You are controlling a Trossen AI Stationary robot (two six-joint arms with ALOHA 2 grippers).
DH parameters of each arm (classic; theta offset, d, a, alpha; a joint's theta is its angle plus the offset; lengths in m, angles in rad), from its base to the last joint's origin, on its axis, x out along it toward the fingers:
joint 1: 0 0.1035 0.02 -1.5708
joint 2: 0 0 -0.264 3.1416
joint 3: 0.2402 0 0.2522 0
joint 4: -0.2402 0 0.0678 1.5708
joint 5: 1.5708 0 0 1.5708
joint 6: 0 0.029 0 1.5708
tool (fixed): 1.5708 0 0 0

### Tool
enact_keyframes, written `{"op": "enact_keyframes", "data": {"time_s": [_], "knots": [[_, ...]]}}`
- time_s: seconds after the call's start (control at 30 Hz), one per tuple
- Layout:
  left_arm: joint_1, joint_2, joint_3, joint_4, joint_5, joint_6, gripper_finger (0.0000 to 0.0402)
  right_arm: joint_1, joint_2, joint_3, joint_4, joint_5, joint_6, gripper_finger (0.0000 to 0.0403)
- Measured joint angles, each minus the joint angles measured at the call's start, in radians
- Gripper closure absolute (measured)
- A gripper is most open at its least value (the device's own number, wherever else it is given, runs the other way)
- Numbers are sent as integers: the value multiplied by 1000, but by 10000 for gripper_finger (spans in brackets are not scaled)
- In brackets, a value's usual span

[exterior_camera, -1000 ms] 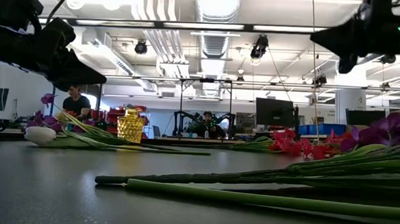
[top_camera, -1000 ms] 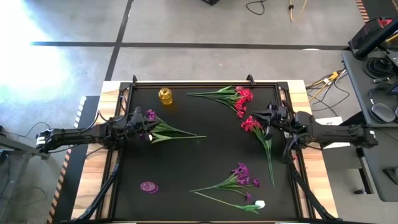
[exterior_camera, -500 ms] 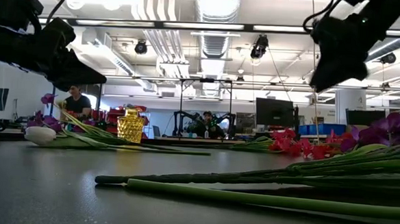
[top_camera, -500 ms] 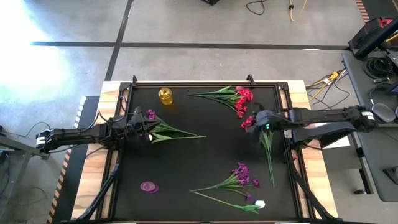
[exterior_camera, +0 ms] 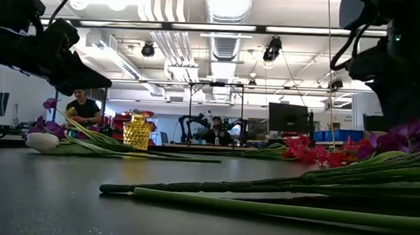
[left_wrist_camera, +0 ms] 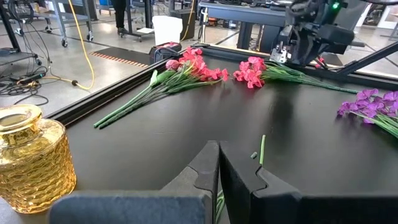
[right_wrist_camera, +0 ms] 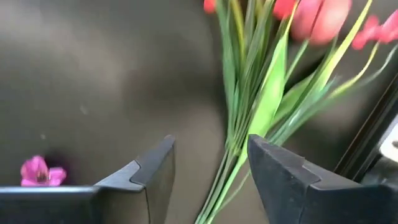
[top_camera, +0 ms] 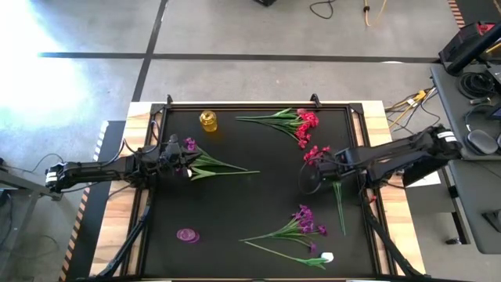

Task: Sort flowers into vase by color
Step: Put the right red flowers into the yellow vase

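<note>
The black table (top_camera: 250, 227) fills the mid of the high view, w/ a wood edge on each side.

The left arm (top_camera: 102, 168) comes in flat from the left. The left gripper (top_camera: 182, 164) sits over the left half of the table. Its fingers (left_wrist_camera: 214, 171) are pressed shut, tip to tip, w/ nothing between them. A purple sprig (top_camera: 205, 163) lies right by it, bloom next to the gripper, green stems going off to the right.

The right arm (top_camera: 399, 155) comes in from the right. The right gripper (top_camera: 335, 166) hangs over the right part of the table, jaws about half open, nothing in them. In the right wrist view the green stems of a red sprig (right_wrist_camera: 261, 93) lie below the gap between the 2 fingers (right_wrist_camera: 149, 171), not touched.

That red sprig (top_camera: 319, 154) has its blooms just beyond the gripper and its stem runs toward the near edge. A 2nd red bunch (top_camera: 293, 121) lies near the far edge. A purple bunch (top_camera: 301, 222) lies near the near edge, right of mid, w/ a white bud (top_camera: 326, 257) just nearer than it.

A small gold glass vase (top_camera: 208, 121) stands far left, well apart from both grippers. A small purple glass vase stands near left, alone.
</note>
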Motion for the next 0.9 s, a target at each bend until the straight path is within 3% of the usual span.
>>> {"op": "enact_keyframes", "data": {"time_s": [0.33,0.63,0.9], "knots": [[0,0,0,0,0,0,402,136,144,-2,5,-74,186,241],[0,0,0,0,0,0,402,113,309,-2,14,-74,192,276],[0,0,0,0,0,0,402,66,360,-2,8,-78,148,305]]}}
